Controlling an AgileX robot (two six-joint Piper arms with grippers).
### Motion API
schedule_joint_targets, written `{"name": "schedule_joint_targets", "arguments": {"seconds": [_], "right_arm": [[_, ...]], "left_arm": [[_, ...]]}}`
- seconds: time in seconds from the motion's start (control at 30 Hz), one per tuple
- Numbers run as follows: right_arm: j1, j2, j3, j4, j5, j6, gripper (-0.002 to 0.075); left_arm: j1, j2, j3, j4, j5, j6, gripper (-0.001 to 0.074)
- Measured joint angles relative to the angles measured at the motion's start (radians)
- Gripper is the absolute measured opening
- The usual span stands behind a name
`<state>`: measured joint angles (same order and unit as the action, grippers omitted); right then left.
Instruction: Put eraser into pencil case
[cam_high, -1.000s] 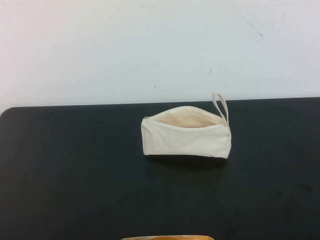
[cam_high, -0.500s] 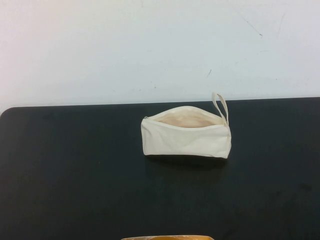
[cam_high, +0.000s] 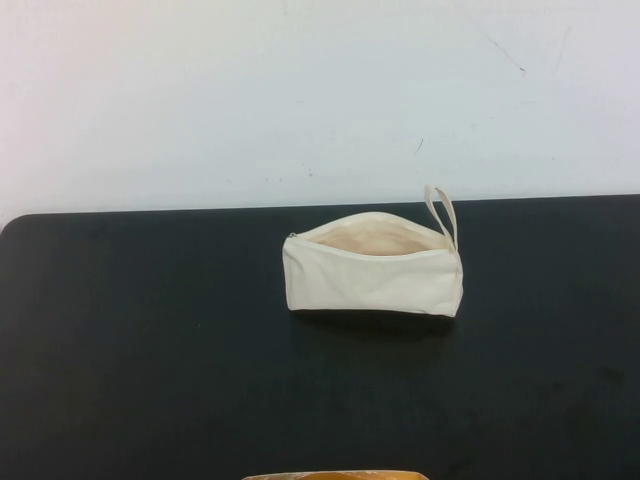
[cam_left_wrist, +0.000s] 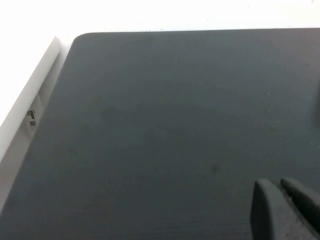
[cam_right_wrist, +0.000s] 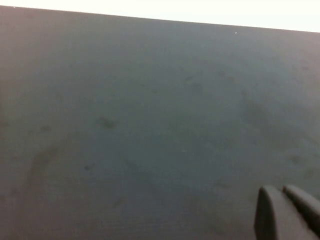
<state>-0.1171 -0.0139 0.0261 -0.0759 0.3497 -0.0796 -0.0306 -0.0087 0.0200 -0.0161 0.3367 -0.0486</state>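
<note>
The cream pencil case (cam_high: 372, 270) lies on the black table (cam_high: 150, 340) at its middle, near the far edge. Its zip is open, the beige lining shows, and its loop strap (cam_high: 441, 215) sticks up at the right end. The eraser is not in view in any frame. Neither arm shows in the high view. My left gripper (cam_left_wrist: 280, 186) is shut and empty over bare table in the left wrist view. My right gripper (cam_right_wrist: 281, 191) is shut and empty over bare table in the right wrist view.
A white wall (cam_high: 300, 90) rises behind the table. A tan-orange object (cam_high: 335, 475) pokes in at the near edge of the high view. The table's left edge and a white ledge (cam_left_wrist: 30, 100) show in the left wrist view.
</note>
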Motion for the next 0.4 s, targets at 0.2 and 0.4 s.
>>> {"name": "schedule_joint_targets", "arguments": {"seconds": [0.2, 0.4], "right_arm": [[0.000, 0.000, 0.000, 0.027, 0.000, 0.000, -0.0001], [0.000, 0.000, 0.000, 0.063, -0.002, 0.000, -0.0001]], "left_arm": [[0.000, 0.000, 0.000, 0.000, 0.000, 0.000, -0.0001], [0.000, 0.000, 0.000, 0.000, 0.000, 0.000, -0.0001]]}}
